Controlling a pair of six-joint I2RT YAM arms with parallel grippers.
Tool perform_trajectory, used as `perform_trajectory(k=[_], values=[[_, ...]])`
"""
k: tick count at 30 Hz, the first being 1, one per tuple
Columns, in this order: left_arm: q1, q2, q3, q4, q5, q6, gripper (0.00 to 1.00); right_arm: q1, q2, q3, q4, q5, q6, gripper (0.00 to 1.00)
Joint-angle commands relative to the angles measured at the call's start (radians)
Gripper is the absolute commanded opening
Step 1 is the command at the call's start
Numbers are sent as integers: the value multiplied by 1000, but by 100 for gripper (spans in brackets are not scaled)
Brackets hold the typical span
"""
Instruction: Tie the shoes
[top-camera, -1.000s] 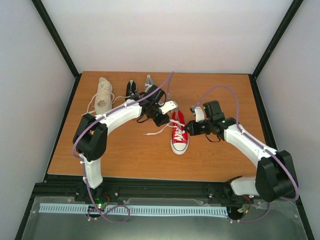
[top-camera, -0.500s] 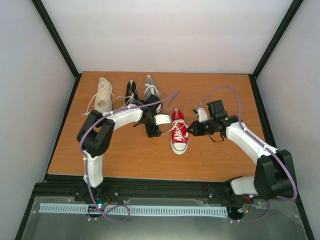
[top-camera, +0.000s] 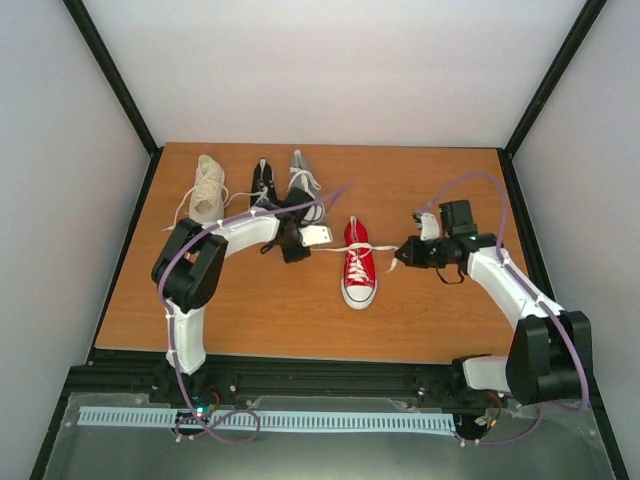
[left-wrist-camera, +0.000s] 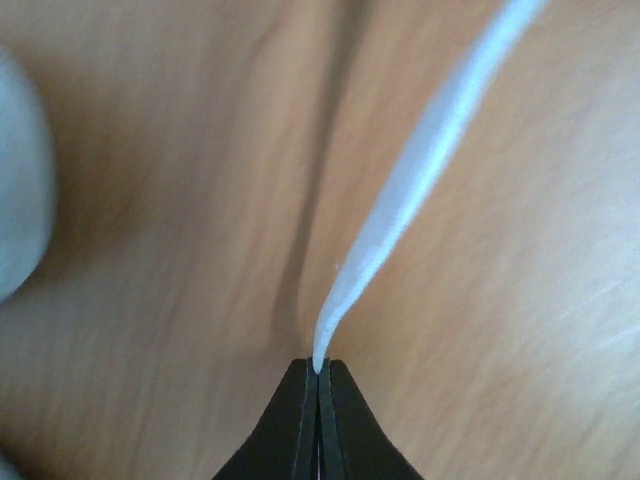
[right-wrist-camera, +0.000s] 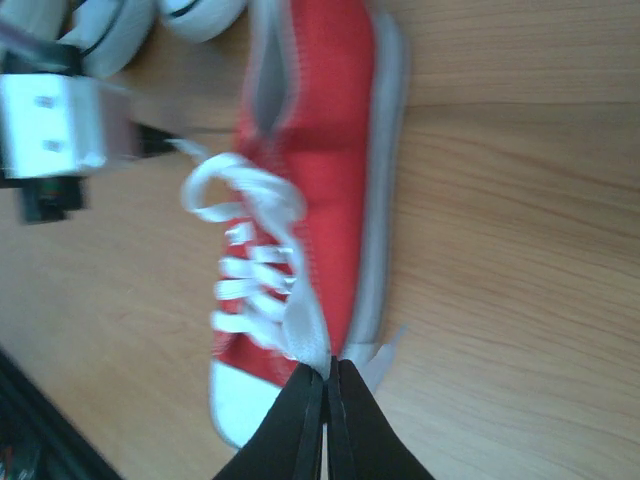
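The red shoe lies mid-table, toe toward me; it also shows in the right wrist view. Its white lace is stretched sideways across its top. My left gripper is just left of the shoe, shut on one lace end. My right gripper is just right of the shoe, shut on the other lace end. The cream high-top, the black shoe and the grey shoe stand in a row at the back left.
The left arm crosses in front of the black and grey shoes, partly covering the grey one. Loose laces from the cream shoe trail on the wood. The left gripper's white body shows in the right wrist view.
Both grippers have drawn apart, the left one leftward and the right one rightward. The lace ends now stretch out sideways from the red shoe.
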Motion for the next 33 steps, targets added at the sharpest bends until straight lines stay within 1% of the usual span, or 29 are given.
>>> perform_trajectory(k=[1, 4, 10, 14, 17, 20, 25, 33], values=[[102, -91, 42, -73, -74, -128, 1, -145, -69, -84, 9, 46, 66, 3], [149, -158, -8, -109, -76, -149, 1, -261, -109, -169, 45, 24, 98, 3], [251, -238, -87, -146, -104, -162, 1, -379, -120, -289, 128, 22, 140, 3], [302, -227, -114, -115, -132, -166, 1, -437, -83, -337, 200, 27, 163, 3], [326, -194, -125, -76, -190, -164, 1, -480, -32, -367, 259, -7, 170, 3], [341, -172, -124, -61, -206, -161, 1, -507, 13, -390, 303, -22, 179, 3], [342, -164, -124, -45, -210, -154, 1, -523, 46, -396, 324, -19, 179, 3], [343, -157, -92, -59, -192, -164, 1, -523, 23, -389, 305, 11, 175, 3]])
